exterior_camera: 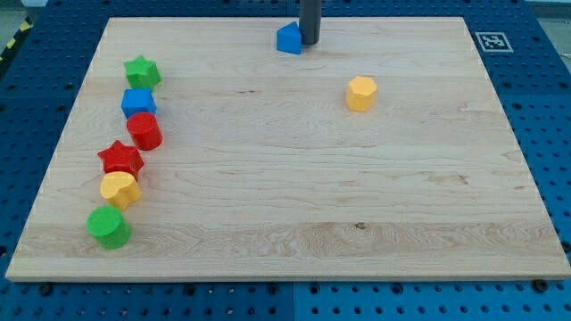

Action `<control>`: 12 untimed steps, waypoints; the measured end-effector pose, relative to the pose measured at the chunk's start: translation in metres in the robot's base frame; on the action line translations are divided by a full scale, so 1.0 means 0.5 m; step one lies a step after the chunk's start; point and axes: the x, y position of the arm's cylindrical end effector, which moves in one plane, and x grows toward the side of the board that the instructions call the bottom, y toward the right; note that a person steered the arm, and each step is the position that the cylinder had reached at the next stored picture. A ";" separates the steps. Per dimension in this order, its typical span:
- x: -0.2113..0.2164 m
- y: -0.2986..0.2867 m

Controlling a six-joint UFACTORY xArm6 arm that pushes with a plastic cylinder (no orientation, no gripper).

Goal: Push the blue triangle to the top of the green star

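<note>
The blue triangle (288,39) lies near the top edge of the wooden board, a little left of centre. My tip (309,43) stands right against the triangle's right side. The green star (142,71) sits at the upper left of the board, far to the left of the triangle and slightly lower in the view.
Below the green star runs a column of blocks: a blue cube (138,102), a red cylinder (144,131), a red star (120,160), a yellow block (119,189) and a green cylinder (109,226). A yellow hexagon (361,93) sits right of centre. The board (357,205) rests on a blue pegboard.
</note>
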 end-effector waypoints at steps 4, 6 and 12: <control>0.050 -0.233; 0.051 -0.349; 0.051 -0.445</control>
